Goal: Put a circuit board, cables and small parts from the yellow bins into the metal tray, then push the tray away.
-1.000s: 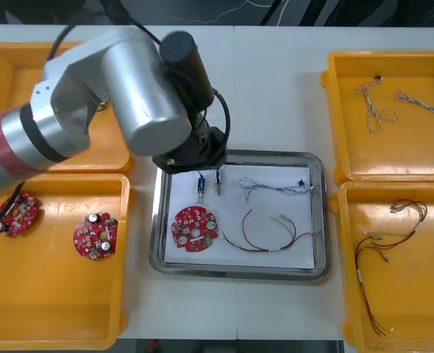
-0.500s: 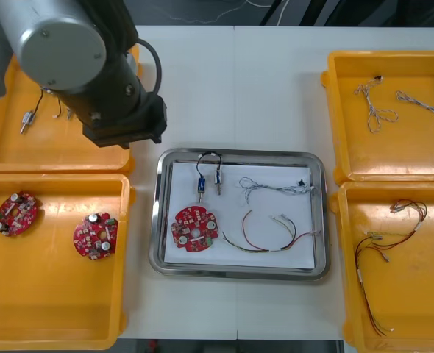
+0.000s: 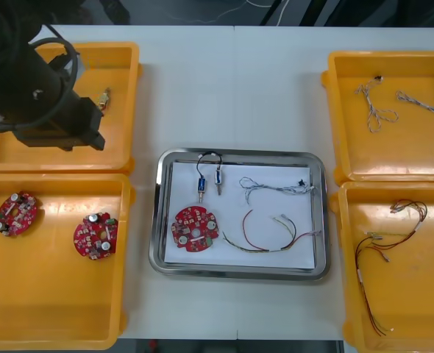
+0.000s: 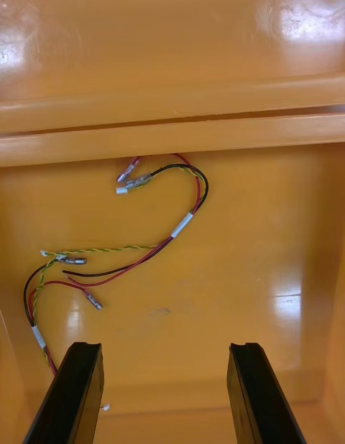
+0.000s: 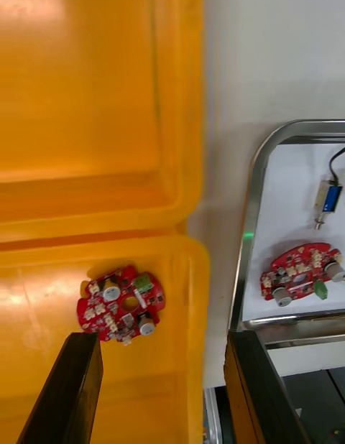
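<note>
Left claw (image 5: 162,347) is hanging open over the left yellow bins (image 5: 72,92).
It is holding nothing, with a spare board (image 5: 121,304) lying near its fingers. The right claw (image 4: 165,354) is also gaping, over red and yellow cables (image 4: 182,225). A round board (image 3: 195,229), thin cables (image 3: 261,248) and two small metal parts (image 3: 201,184) are lying in the tray (image 3: 239,273).

There were four yellow plastic bins (image 3: 121,73) (image 3: 55,294) (image 3: 393,147) (image 3: 423,294), one shiny metal tray (image 3: 239,273) and three round red circuit boards (image 3: 17,213) (image 3: 95,236) (image 3: 195,228); the tray held two thin cables (image 3: 210,156) (image 3: 276,189) (image 3: 265,237) and two small metal parts (image 3: 201,185) (image 3: 218,178).
</note>
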Controlling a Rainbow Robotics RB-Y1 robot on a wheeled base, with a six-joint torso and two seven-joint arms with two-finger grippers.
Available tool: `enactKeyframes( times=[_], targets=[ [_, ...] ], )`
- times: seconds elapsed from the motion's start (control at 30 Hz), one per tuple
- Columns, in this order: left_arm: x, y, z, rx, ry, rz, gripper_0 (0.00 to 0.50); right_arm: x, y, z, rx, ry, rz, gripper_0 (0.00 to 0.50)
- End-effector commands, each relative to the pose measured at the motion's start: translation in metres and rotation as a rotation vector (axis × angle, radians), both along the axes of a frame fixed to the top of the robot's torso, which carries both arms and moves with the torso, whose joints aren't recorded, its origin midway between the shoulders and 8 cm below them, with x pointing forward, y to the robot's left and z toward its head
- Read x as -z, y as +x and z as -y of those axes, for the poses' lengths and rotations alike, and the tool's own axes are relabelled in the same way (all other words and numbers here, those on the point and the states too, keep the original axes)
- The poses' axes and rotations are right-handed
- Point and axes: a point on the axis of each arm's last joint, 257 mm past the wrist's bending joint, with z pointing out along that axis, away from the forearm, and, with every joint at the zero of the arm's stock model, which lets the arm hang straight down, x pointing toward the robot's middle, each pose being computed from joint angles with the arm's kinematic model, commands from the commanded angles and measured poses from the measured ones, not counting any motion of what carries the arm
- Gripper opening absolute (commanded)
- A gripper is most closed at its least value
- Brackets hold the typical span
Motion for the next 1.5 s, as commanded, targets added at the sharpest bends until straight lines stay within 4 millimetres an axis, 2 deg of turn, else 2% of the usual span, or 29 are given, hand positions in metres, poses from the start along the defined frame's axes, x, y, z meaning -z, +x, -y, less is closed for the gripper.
enactKeyframes(
  times=[0.03,0.17,0.3,0.47,0.6,0.83,1.07,1.27,1.5],
  targets=[
    [-0.008,-0.016,-0.044,-0.018,0.052,0.000,0.500,-0.010,-0.004,0.011,0.042,-0.020,0.010,0.500],
    [-0.006,-0.030,-0.069,-0.017,0.069,-0.018,0.500,-0.012,-0.004,0.012,0.033,-0.026,0.011,0.500],
    [-0.004,-0.039,-0.086,-0.023,0.063,-0.023,0.500,-0.017,-0.003,0.009,0.013,-0.037,0.022,0.500],
    [0.006,-0.049,-0.104,-0.034,0.049,-0.031,0.500,-0.023,-0.003,-0.004,-0.054,-0.081,0.024,0.500],
    [0.011,-0.053,-0.111,-0.054,0.032,-0.023,0.500,-0.028,-0.003,-0.021,-0.125,-0.114,0.033,0.500],
    [0.014,-0.048,-0.112,-0.074,0.009,0.020,0.500,-0.035,-0.001,-0.077,-0.304,-0.066,0.041,0.500],
    [0.019,-0.053,-0.129,-0.072,0.019,0.045,0.500,-0.040,-0.003,-0.141,-0.516,-0.035,0.028,0.500],
    [0.022,-0.058,-0.136,-0.071,0.039,0.051,0.500,-0.041,0.000,-0.187,-0.675,-0.061,0.038,0.500],
    [0.028,-0.066,-0.145,-0.025,0.079,0.050,0.500,-0.031,0.002,-0.242,-0.868,-0.145,0.059,0.500]
  ],
)
